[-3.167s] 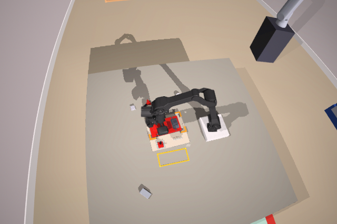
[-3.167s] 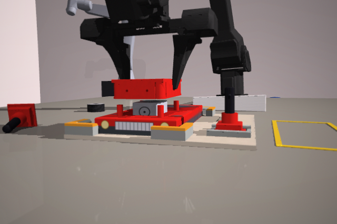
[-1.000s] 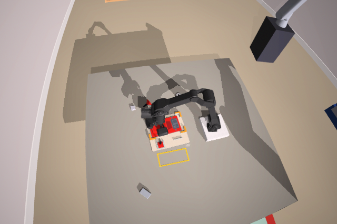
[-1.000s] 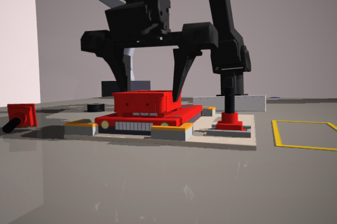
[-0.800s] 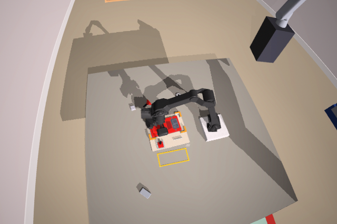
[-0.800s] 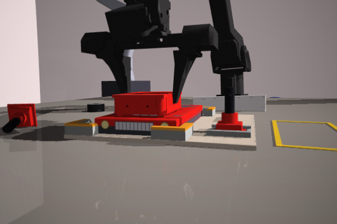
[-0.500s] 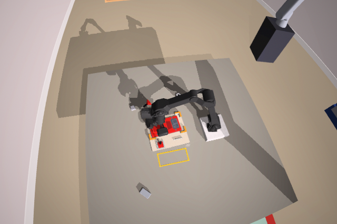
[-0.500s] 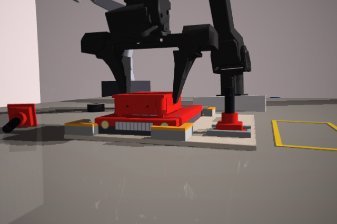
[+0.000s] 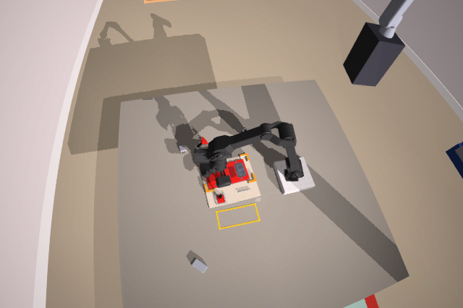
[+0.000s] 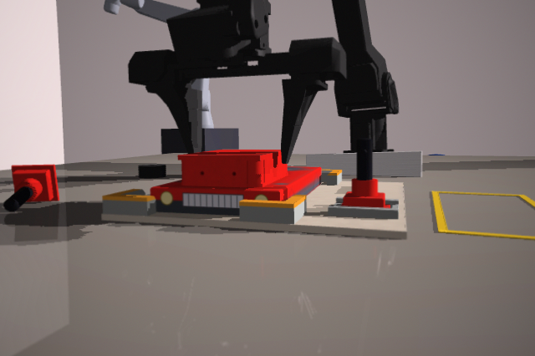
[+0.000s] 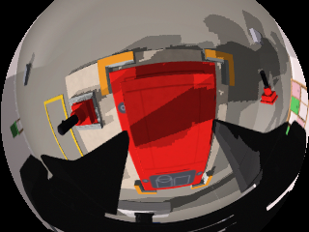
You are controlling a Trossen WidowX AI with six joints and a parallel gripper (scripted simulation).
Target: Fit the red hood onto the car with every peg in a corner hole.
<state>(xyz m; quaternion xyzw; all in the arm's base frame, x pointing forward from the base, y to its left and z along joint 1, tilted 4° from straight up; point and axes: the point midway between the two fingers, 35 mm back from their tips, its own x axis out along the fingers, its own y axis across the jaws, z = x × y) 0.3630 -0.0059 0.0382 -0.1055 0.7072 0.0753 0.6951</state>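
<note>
The red hood (image 10: 220, 170) (image 11: 169, 101) sits level on the front deck of the red car chassis (image 9: 240, 169) (image 10: 302, 175) (image 11: 174, 180). No gap shows under its near edge in the exterior view. The engine block, pegs and corner holes are hidden. The chassis lies in the jig (image 9: 231, 199) (image 11: 79, 89) between orange-topped corner blocks. My gripper (image 10: 239, 156) (image 11: 172, 130) is open and points down over the hood, with one finger at each side. The fingertips are around the hood's top height; whether they touch it cannot be told.
A red-based black post (image 9: 221, 198) (image 10: 364, 190) stands on the jig board beside the chassis. A similar piece (image 10: 36, 181) (image 11: 267, 97) lies tipped on the table at the other side. A yellow outline (image 9: 218, 220) (image 10: 440, 214) marks the table beside the jig. A small grey block (image 9: 199, 265) lies farther off.
</note>
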